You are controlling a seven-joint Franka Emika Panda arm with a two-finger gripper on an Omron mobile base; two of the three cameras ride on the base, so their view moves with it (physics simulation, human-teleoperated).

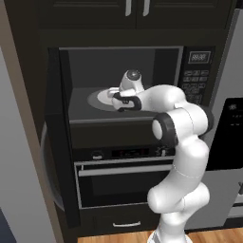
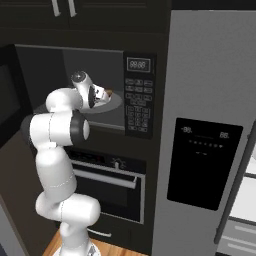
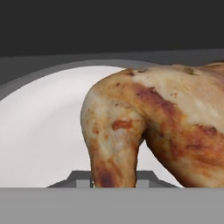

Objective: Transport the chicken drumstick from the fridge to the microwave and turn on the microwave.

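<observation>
Microwave (image 1: 121, 85) door swung open to the left; arm reaches into the cavity. Gripper (image 2: 106, 94) sits over the white plate on the turntable (image 1: 102, 98), closed on the chicken drumstick (image 3: 153, 127). Hand view: drumstick close up, golden-brown, lumpy, between the finger tips, white plate behind and beneath it; contact with the plate not discernible. Keypad (image 2: 136, 107) right of the cavity. Oven (image 1: 123, 182) below. Fridge (image 2: 205, 150) stands right of the microwave.

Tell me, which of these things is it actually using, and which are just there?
In use:
chicken drumstick, between the jaws
microwave, door open
turntable

Just there:
keypad
fridge
oven
drawer below it
upper cabinets
</observation>
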